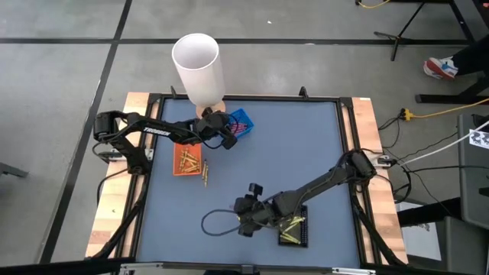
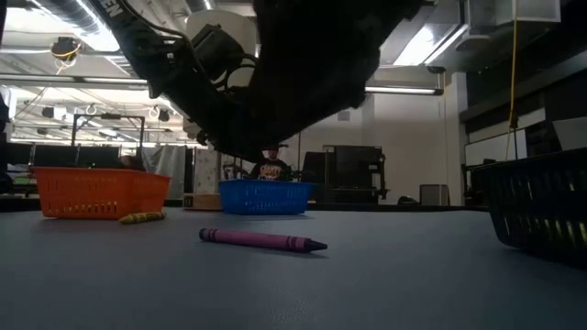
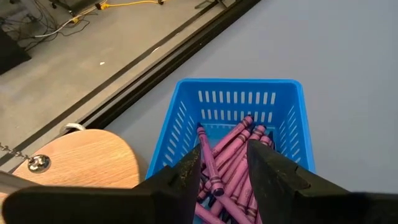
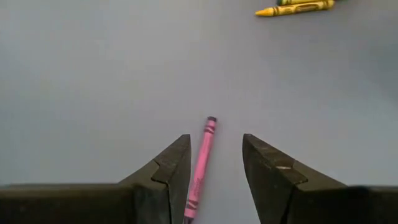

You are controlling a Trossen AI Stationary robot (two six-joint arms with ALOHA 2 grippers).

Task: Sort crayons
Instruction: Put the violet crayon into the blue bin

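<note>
A pink crayon (image 4: 202, 163) lies flat on the grey table (image 1: 306, 145), also in the low view (image 2: 261, 240). My right gripper (image 4: 216, 140) hangs open just above it near the table's front, a finger on either side, and I see no touch. My left gripper (image 3: 224, 146) stands open over the blue tray (image 3: 186, 112) at the far side, above the pile of pink crayons (image 3: 239, 155) lying in it. Yellow crayons (image 1: 204, 173) lie on the table beside the orange tray (image 1: 186, 159), which holds more of them.
A black tray (image 1: 294, 229) with yellowish crayons stands near the front, right of my right gripper (image 1: 244, 223). A tall white cylinder (image 1: 197, 65) on a wooden disc (image 3: 81, 158) stands at the far edge beside the blue tray. A cable loop (image 1: 218, 223) sticks out from my right gripper's wrist.
</note>
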